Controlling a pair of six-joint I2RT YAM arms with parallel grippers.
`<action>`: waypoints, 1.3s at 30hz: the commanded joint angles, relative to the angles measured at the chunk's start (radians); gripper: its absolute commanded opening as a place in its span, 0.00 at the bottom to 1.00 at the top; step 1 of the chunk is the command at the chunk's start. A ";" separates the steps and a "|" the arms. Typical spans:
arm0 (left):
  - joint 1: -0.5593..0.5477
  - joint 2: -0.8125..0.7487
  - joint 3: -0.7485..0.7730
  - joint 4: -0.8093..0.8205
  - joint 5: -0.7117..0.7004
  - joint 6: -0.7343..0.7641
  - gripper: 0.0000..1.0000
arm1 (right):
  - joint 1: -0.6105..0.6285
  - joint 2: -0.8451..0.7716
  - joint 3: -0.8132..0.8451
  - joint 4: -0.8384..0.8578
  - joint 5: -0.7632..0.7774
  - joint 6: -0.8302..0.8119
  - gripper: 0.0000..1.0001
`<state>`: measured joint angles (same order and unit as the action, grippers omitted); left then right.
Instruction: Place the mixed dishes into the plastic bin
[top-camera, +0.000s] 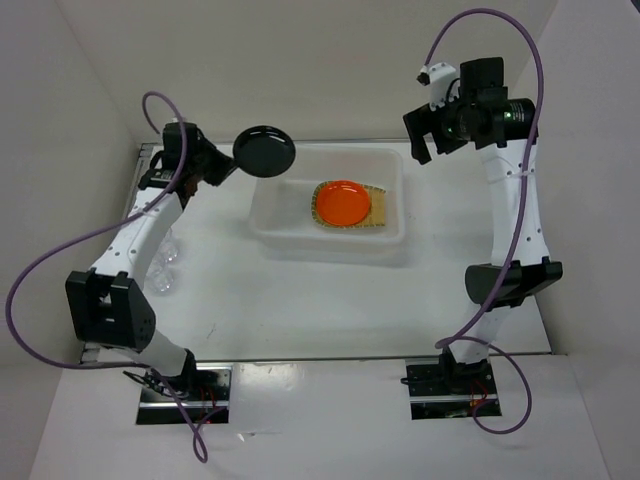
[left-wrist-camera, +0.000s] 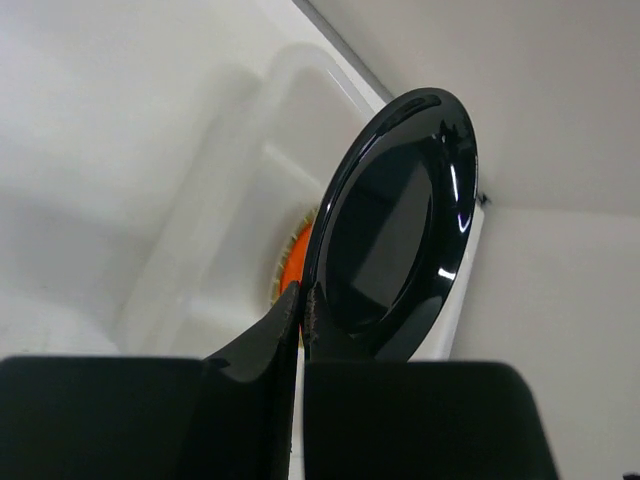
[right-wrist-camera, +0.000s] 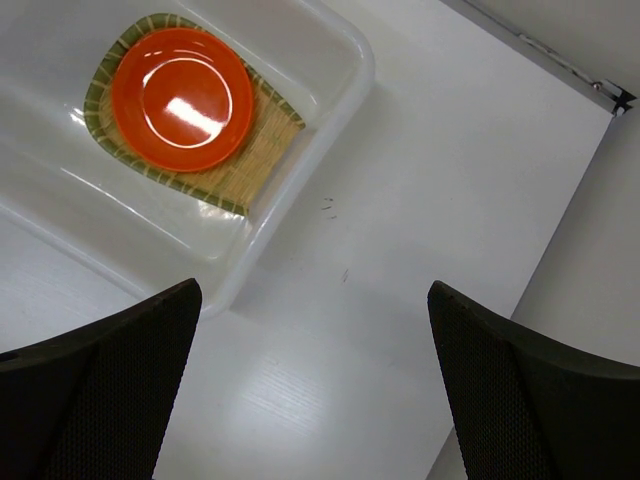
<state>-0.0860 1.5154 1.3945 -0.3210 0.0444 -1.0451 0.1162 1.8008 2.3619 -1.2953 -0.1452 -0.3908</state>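
Elbow bent, my left arm reaches far left, its left gripper (top-camera: 226, 166) clamped on the rim of the small round black plate (top-camera: 264, 150), raised at the far-left corner of the large translucent plastic bin (top-camera: 330, 246). My right arm stands tall with the right gripper (right-wrist-camera: 312, 290) spread wide and empty. Inside the bin, the small round orange plate (top-camera: 343, 203) lies on the tan woven-bamboo tray (top-camera: 383, 208).

Pretty clearly a robotics lab setup, not anyone's kitchen. It's a bare white table (top-camera: 330, 300) boxed in by blank white walls (top-camera: 300, 60). A left arm (top-camera: 135, 235) and a right arm (top-camera: 522, 215) are bolted onto metal base plates (top-camera: 215, 385) at the near edge, with purple cables (top-camera: 487, 12) looping off them. A metal rail (right-wrist-camera: 540, 48) runs along the table's far edge. The only homey bits are a plastic bin (top-camera: 300, 243), a bamboo tray (top-camera: 383, 207), an orange plate (top-camera: 342, 203), a black plate (top-camera: 264, 150) and some clear glasses, and they look more like props.
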 joint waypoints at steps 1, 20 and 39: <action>-0.060 0.054 0.086 0.077 0.121 0.051 0.00 | 0.016 -0.041 -0.026 0.004 0.007 0.001 0.98; -0.271 0.497 0.316 0.050 0.236 0.066 0.00 | 0.016 -0.089 -0.118 0.004 0.016 0.001 0.98; -0.301 0.674 0.440 -0.030 0.206 0.086 0.00 | 0.016 -0.116 -0.170 0.004 0.047 -0.008 0.98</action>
<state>-0.3870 2.1838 1.7889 -0.3653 0.2497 -0.9707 0.1249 1.7264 2.1986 -1.2953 -0.1085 -0.3916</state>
